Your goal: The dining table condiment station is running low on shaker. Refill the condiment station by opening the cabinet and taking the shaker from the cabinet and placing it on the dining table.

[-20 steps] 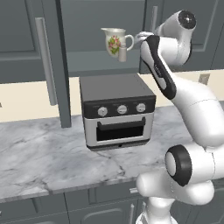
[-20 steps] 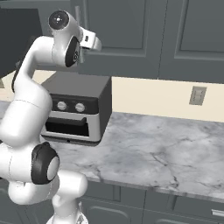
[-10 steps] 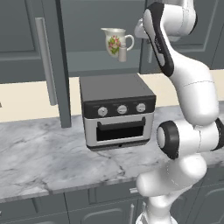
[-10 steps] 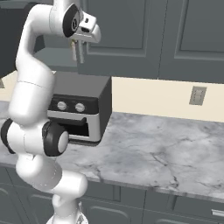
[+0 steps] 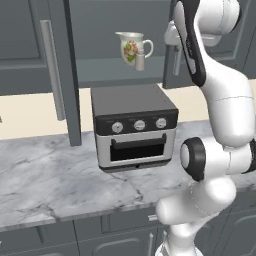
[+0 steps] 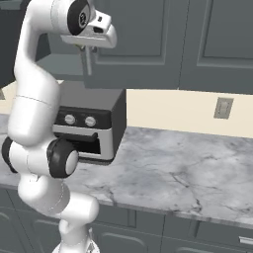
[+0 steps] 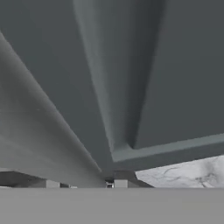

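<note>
The cabinet-opening step is in hand. The claw (image 6: 83, 49) is set against the right door of the cabinet (image 5: 205, 50), at its vertical bar handle (image 6: 89, 60); whether the jaws are clamped on that handle cannot be told, since they are hidden by the hand. The left door (image 5: 70, 75) is already swung out. The shaker (image 5: 140, 61) is seen on the open shelf, near the claw and lower than it, touching the floral pitcher (image 5: 131, 48). Next, a pull on the right door is judged necessary, swinging it open.
</note>
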Controlling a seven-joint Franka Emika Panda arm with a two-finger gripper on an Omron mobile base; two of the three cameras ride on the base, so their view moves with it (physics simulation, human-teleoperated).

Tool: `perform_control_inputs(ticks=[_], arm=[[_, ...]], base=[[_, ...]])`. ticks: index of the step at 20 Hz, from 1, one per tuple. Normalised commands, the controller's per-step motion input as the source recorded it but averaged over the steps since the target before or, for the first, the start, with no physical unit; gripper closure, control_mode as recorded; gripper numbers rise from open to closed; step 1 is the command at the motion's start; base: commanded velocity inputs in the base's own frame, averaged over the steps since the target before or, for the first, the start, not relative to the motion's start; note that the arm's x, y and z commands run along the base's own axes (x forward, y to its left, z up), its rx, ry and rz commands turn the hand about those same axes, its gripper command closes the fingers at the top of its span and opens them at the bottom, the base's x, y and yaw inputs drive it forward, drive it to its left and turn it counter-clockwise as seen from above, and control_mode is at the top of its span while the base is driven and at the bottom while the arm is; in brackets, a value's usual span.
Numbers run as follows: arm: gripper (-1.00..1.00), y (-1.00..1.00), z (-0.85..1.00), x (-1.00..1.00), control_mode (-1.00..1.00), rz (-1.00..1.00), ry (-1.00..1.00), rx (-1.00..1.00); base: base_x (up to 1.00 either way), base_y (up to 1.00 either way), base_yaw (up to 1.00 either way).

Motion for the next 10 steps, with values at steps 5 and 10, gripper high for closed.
perform_control_inputs(ticks=[5, 10], arm=[[1.00, -1.00, -0.31, -1.00, -1.00, 0.00, -0.40, -0.02], [1.00, -1.00, -0.11, -1.00, -1.00, -0.02, -0.31, -0.01]], base=[[0.00, 0.00, 0.00], [0.00, 0.00, 0.00]])
